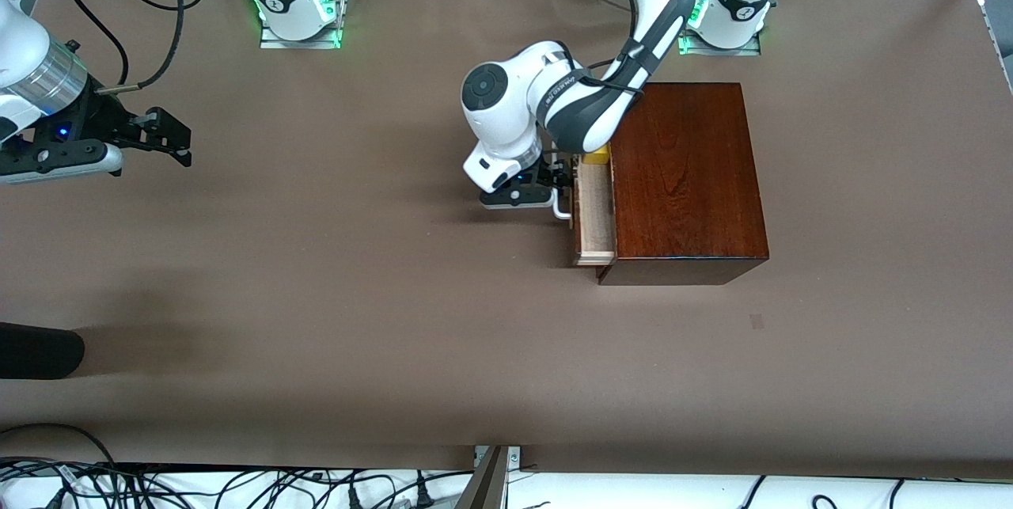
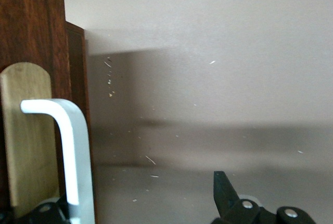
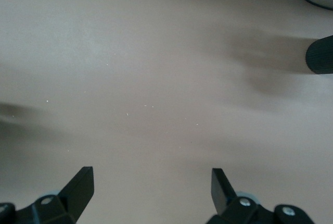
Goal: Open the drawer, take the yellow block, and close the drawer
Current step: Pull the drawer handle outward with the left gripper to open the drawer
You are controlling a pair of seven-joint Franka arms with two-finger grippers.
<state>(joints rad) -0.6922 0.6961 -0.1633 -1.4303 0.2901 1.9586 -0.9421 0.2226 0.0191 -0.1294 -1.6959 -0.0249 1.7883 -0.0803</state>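
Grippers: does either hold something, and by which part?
Nothing is clamped. The open left gripper straddles the white loop handle of the dark wooden drawer; the open right gripper waits, empty.

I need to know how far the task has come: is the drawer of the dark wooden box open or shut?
Partly open: the drawer's pale wood interior shows beside the dark reddish-brown wooden box.
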